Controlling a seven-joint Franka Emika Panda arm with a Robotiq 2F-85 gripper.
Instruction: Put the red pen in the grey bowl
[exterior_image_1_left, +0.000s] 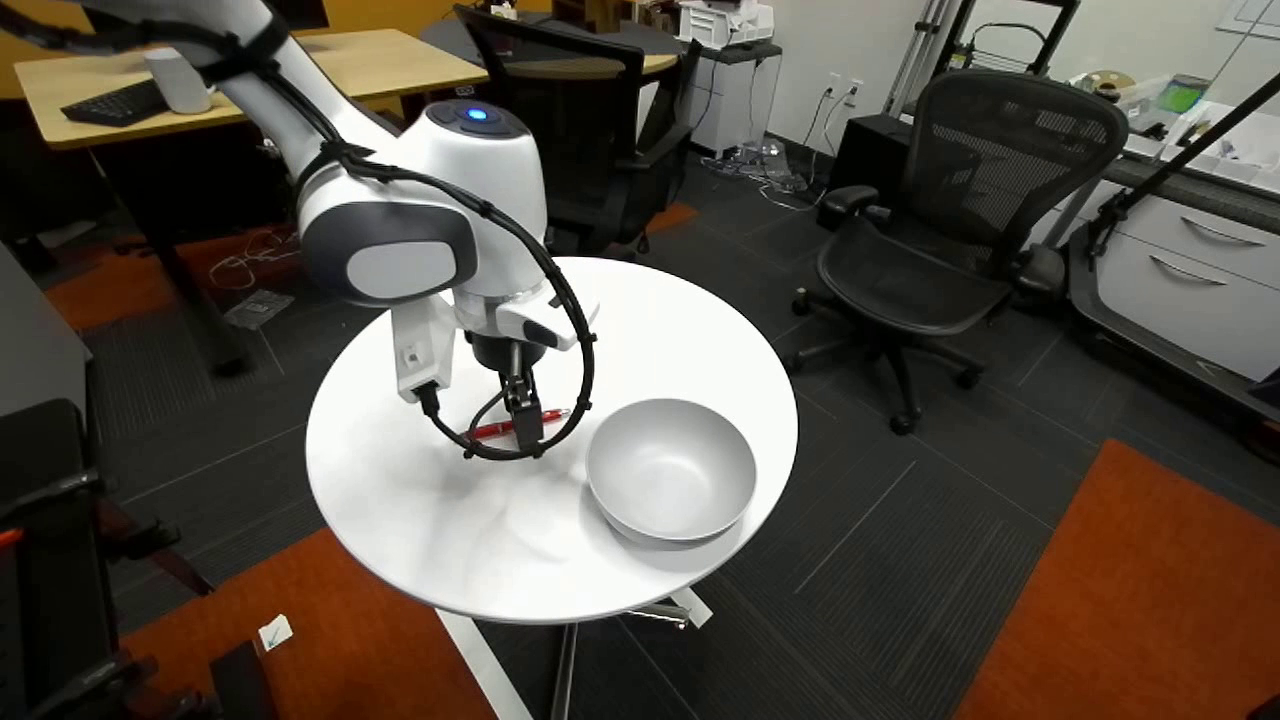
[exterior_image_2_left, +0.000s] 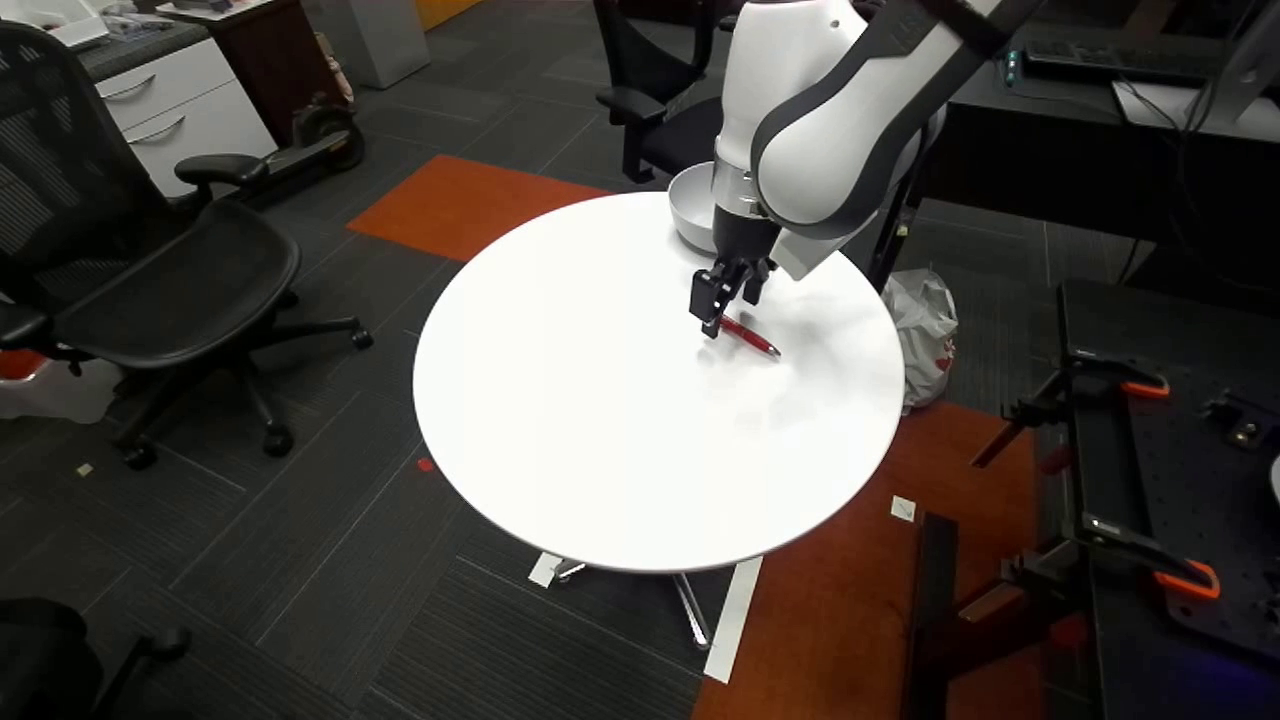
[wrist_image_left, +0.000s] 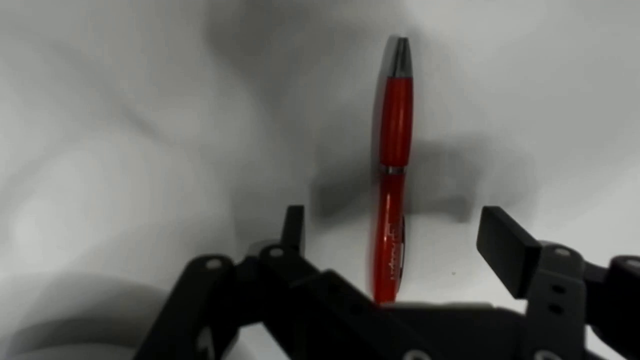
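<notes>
The red pen (wrist_image_left: 396, 125) lies flat on the white table with its silver tip at the top of the wrist view. It also shows in both exterior views (exterior_image_1_left: 492, 431) (exterior_image_2_left: 752, 338). My gripper (wrist_image_left: 397, 230) is open, with one finger on each side of the pen's rear half and gaps on both sides. In the exterior views the gripper (exterior_image_1_left: 528, 430) (exterior_image_2_left: 730, 300) is low over the pen. The grey bowl (exterior_image_1_left: 670, 480) stands on the table beside the gripper, and no contents show. It is partly hidden by the arm in an exterior view (exterior_image_2_left: 692, 210).
The round white table (exterior_image_1_left: 400, 490) (exterior_image_2_left: 600, 420) bears the pen and bowl. The bowl is near the table's edge. A black cable loop (exterior_image_1_left: 588, 340) hangs from the arm round the gripper. Black office chairs (exterior_image_1_left: 930, 220) (exterior_image_2_left: 170, 270) stand beyond the table.
</notes>
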